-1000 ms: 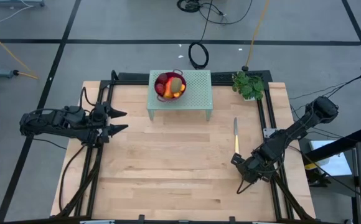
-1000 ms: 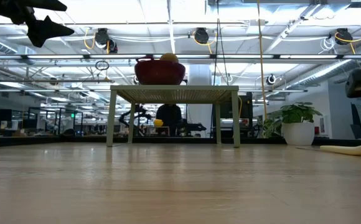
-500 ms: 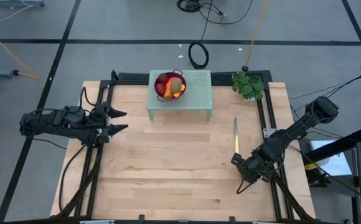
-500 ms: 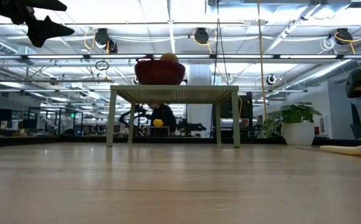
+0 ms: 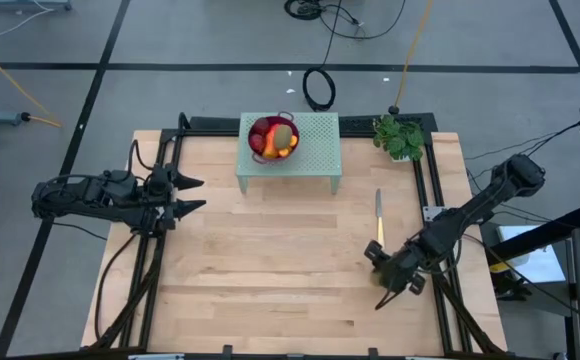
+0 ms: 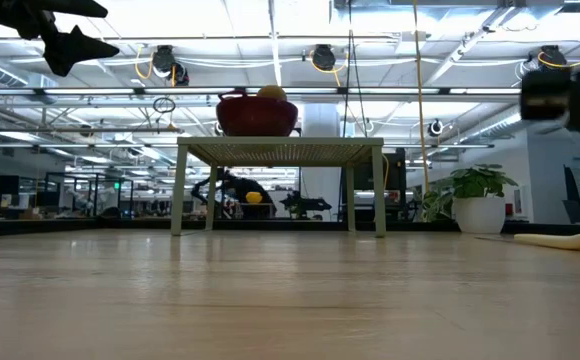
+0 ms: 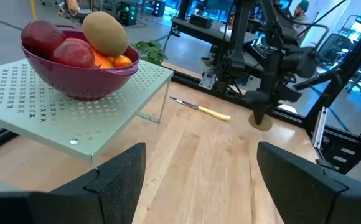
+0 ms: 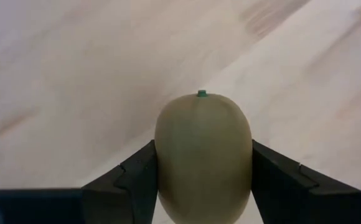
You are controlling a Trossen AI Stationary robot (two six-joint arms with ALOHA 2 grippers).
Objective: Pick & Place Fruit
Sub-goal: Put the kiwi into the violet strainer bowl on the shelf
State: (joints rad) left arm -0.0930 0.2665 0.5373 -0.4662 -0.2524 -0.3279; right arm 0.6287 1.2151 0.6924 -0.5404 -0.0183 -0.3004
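Fruit-carrying is the step in hand: the right gripper (image 8: 202,186) clasps a smooth brown-green oval fruit (image 8: 203,155) above the pale wooden table (image 5: 270,270). Next it likely needs a lift toward the purple mesh bowl (image 5: 273,137) on the perforated stand (image 5: 315,150). The left gripper (image 5: 192,195) waits with fingers spread, holding nothing.

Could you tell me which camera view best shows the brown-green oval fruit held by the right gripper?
The right wrist view: the brown-green oval fruit fills the frame, clamped between both fingers of the right gripper. The left wrist view shows it small and distant. In the high view the gripper hides it; the low view does not show it.
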